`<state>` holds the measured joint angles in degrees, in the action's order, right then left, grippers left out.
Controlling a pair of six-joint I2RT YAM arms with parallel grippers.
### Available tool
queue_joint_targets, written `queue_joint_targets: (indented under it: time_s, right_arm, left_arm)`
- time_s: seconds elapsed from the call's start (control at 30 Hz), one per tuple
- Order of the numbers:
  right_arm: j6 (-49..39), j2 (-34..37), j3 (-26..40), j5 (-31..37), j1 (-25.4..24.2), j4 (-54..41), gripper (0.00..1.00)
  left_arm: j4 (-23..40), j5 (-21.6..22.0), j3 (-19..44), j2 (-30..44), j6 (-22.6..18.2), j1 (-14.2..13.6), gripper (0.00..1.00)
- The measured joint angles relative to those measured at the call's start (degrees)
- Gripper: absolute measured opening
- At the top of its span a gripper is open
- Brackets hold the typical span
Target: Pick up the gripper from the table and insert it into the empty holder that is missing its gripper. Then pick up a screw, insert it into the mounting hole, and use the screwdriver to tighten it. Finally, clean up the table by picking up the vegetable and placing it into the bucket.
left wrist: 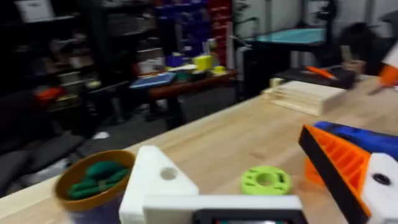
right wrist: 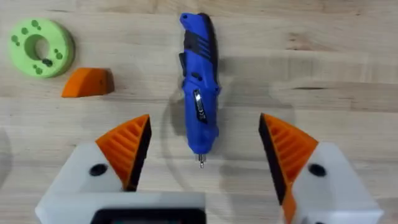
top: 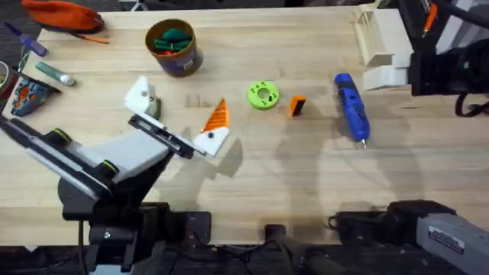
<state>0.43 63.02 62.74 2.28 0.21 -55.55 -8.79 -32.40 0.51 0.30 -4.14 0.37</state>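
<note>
My left gripper (top: 179, 111) stands open over the table's left middle. One finger is a bare white holder (top: 140, 95) (left wrist: 155, 180); the other carries an orange ribbed pad (top: 217, 116). The loose orange gripper (top: 297, 105) (right wrist: 88, 82) lies on the wood between a green disc and the blue screwdriver (top: 351, 107) (right wrist: 200, 93). Seen in the right wrist view, my right gripper (right wrist: 205, 134) hangs open above the screwdriver's tip end, with both orange pads on. The tan bucket (top: 174, 47) (left wrist: 92, 183) stands at the back left. An olive-green sliver, perhaps the vegetable (top: 155, 108), shows beside the holder.
A green round disc with holes (top: 263, 95) (right wrist: 40, 47) (left wrist: 266, 180) lies left of the orange gripper. A pale wooden slotted rack (top: 378, 34) stands at the back right. An orange pouch (top: 65, 15) and small tools lie at the far left.
</note>
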Motion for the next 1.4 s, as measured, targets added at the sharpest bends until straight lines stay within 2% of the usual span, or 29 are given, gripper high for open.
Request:
queue_joint_targets:
  time_s: [0.1,0.23,0.33,0.5,0.67,0.77,0.97,1.03,1.17,1.4]
  right_arm:
    - [0.00,-0.02,0.00,0.02,0.00,0.00,0.991]
    - [0.00,-0.02,0.00,0.02,0.00,0.00,0.991]
    - [0.00,-0.02,0.00,0.02,0.00,0.00,0.991]
    - [0.00,-0.02,0.00,0.01,0.00,0.00,0.991]
    - [0.00,-0.02,0.00,0.02,0.00,0.00,0.991]
    - [0.00,-0.02,0.00,0.02,0.00,0.00,0.991]
    - [0.00,-0.02,0.00,0.02,0.00,0.00,0.991]
    - [0.00,-0.02,0.00,0.01,0.00,0.00,0.991]
    - [0.00,-0.02,0.00,0.00,0.00,0.00,0.991]
    - [0.00,-0.02,0.00,0.02,0.00,0.00,0.991]
  left_arm:
    - [0.56,-5.50,0.00,0.01,-0.07,-0.26,0.985]
    - [0.56,-14.88,0.00,-0.01,-0.07,-0.29,0.985]
    - [1.04,-20.33,0.00,0.00,2.54,-0.35,0.987]
    - [5.05,-24.43,-0.01,-0.01,7.84,-0.36,0.987]
    - [11.07,-25.92,-0.04,0.02,9.27,-0.36,0.986]
    - [13.02,-27.69,-0.04,0.01,7.01,-0.36,0.985]
    - [15.87,-33.60,0.09,-0.01,-2.68,-0.36,0.987]
    - [16.03,-34.55,0.09,-0.01,-4.56,-0.36,0.987]
    - [16.20,-35.66,0.09,-0.01,-6.44,-0.36,0.987]
    - [16.29,-36.24,0.09,-0.01,-7.38,-0.36,0.988]
